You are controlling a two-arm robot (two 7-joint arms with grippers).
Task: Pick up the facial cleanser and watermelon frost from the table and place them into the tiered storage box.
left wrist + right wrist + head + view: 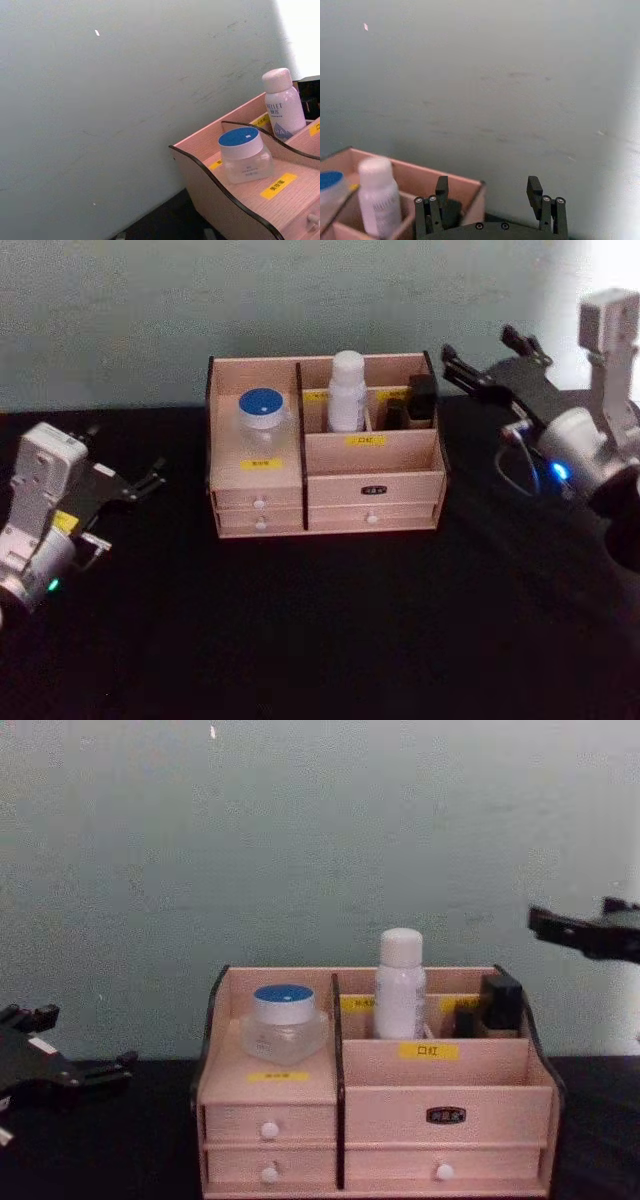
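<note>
Organiser (325,480) sits mid-table on the black table (330,640), drawers facing the robot, back against the pale wall (200,300). All places below are given from the organiser.

Right gripper (462,368): raised just off the organiser's right rear corner, above its rim height. Fingers spread apart, nothing between them; the right wrist view shows both prongs wide with the organiser's corner under them. In the chest view the right gripper (545,925) hangs clear to the right, above the box.

Left gripper (150,483): low, off the organiser's left side, well apart from it, about a hand's breadth above the table. It seems to hold nothing; the fingers are parted.

White bottle (346,392): inside the organiser, back row, in the compartment just right of the centre divider. Upright, long axis vertical, cap up. Not touching either gripper. It lies to the left of and below the right gripper; the right arm is the nearer one.

Blue-lidded jar (262,420): inside the organiser's left compartment, on its raised floor. Upright, lid up, squat, axis vertical. The left arm is the nearer one, the jar lying to its right and higher.

A dark item (420,398) stands in the organiser's right rear compartment; kind unclear.

Judgement: both items are already placed, so the task looks essentially complete. Any coming move is likely a pull-away, and the right gripper should go up and right to avoid the organiser's corner.
</note>
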